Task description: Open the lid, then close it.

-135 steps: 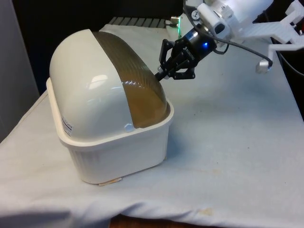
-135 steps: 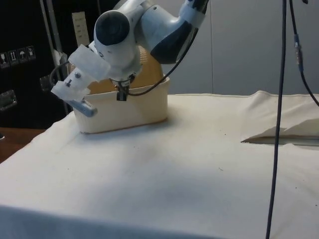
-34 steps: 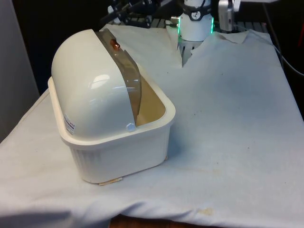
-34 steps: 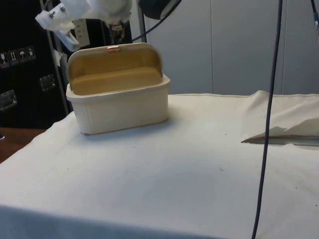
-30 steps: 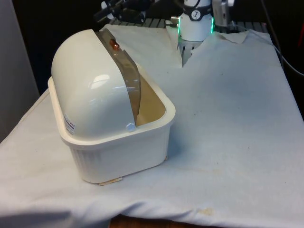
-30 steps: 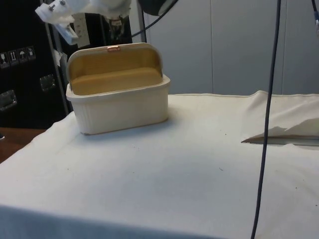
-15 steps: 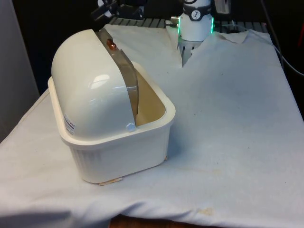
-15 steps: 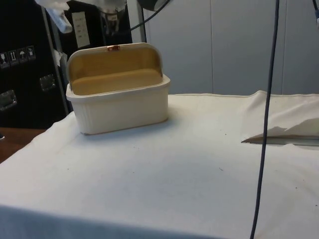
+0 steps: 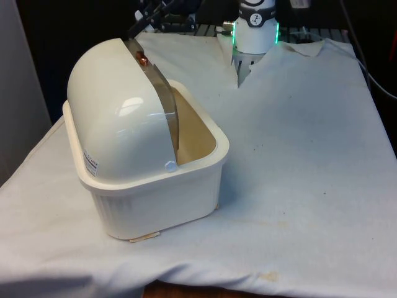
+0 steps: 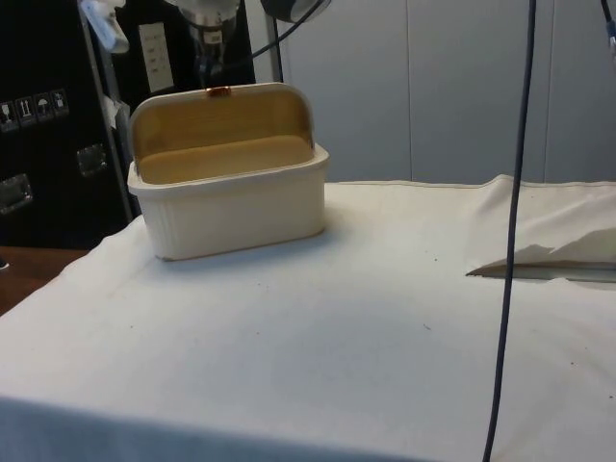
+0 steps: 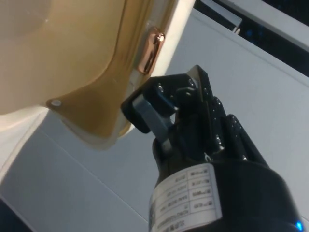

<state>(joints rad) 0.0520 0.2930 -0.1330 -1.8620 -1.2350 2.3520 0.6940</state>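
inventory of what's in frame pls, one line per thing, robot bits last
bread box: 1, cream-white, on the table toward the front view's left, body ribbed.
lid: 1, translucent brown, rolled up under the box's white dome, so the box stands open.
handle: 1, copper-coloured, on the lid's edge at the top of the dome; also in the wrist view.
cloth: 1, white, covering the table; a fold lifts at one edge in the side view.
cable: 1, dark, hanging down through the side view.
gripper: 1, black, close beside the handle, near the lid's edge.
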